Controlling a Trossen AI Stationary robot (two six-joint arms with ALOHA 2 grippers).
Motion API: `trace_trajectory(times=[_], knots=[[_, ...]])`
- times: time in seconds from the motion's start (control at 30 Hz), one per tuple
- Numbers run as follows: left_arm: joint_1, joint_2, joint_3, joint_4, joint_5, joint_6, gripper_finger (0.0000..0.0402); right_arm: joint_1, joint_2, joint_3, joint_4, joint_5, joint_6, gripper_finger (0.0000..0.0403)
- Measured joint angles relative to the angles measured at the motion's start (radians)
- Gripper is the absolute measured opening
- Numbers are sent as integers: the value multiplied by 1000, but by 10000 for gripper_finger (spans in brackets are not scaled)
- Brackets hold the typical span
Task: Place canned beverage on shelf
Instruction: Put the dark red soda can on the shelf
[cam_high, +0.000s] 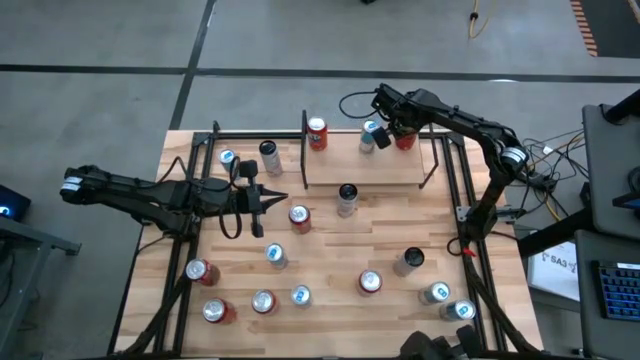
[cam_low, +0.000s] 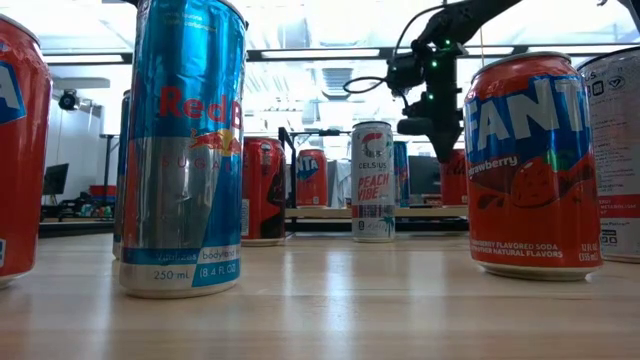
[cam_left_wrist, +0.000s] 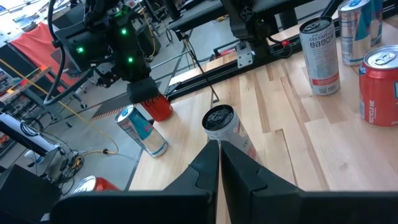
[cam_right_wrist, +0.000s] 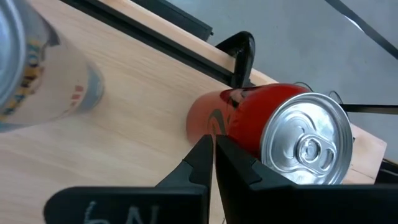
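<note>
Three cans (cam_high: 371, 137) at shelf (cam_high: 362, 165) edge.

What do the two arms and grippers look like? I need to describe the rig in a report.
Both arms are dark, slim and jointed, with silver-grey collars near their bases. Black cables loop beside the left gripper and right gripper. Each has two dark, tapered fingers; green lights glow on the right arm's wrist.

Wooden table (cam_high: 330, 255) strewn with upright cans; shelf (cam_high: 365, 170) bearing a red can (cam_high: 404, 139).
</note>
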Motion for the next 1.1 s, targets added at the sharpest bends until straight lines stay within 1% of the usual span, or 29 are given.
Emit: trace_trajectory(times=[0.33, 0.47, 0.6, 0.73, 0.8, 0.93, 1.1], knots=[[0, 0, 0, 0, 0, 0, 0, -4, 0, 0, 5, -4, -30, 9], [0, 0, 0, -1, 0, 0, 0, 2, -3, 22, -13, -36, -4, 9], [0, 0, 0, -4, 0, 0, 0, 8, -10, 51, -21, -51, -6, 9], [0, 0, 0, -5, 0, 0, 0, 2, -11, 53, -38, -79, -9, 9], [0, 0, 0, -5, 0, 0, 0, -2, -11, 46, -39, -69, -19, 9], [0, 0, 0, -5, 0, 0, 0, -9, -1, 34, -37, -8, -25, 9], [0, 0, 0, -5, 0, 0, 0, -22, 5, 15, -34, -3, -32, 9]])
